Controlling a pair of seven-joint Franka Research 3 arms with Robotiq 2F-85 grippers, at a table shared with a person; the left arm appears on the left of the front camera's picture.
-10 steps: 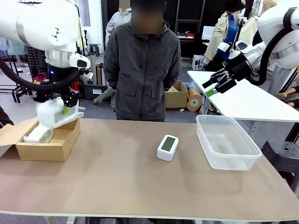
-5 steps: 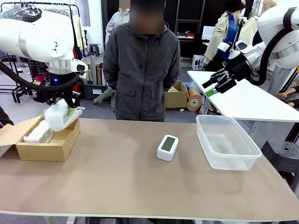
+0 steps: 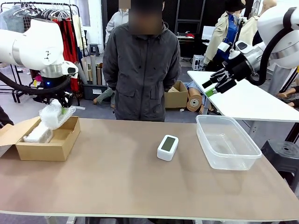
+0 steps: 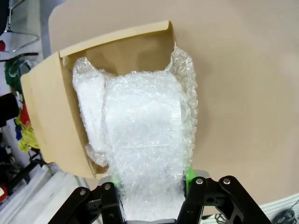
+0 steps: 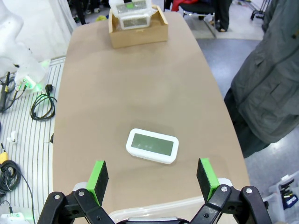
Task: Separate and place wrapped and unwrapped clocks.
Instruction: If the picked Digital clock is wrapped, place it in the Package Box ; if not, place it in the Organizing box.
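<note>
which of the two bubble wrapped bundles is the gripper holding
The raised bundle, clamped in the left gripper above the cardboard box. The other bundle lies down inside the box, untouched.

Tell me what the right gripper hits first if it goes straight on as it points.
Probably the bare white clock on the table, which sits framed by the open right gripper. Depth is unclear; the rim of the clear bin lies close under that line.

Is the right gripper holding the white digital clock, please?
No, the right gripper is open; the white digital clock lies on the table.
</note>
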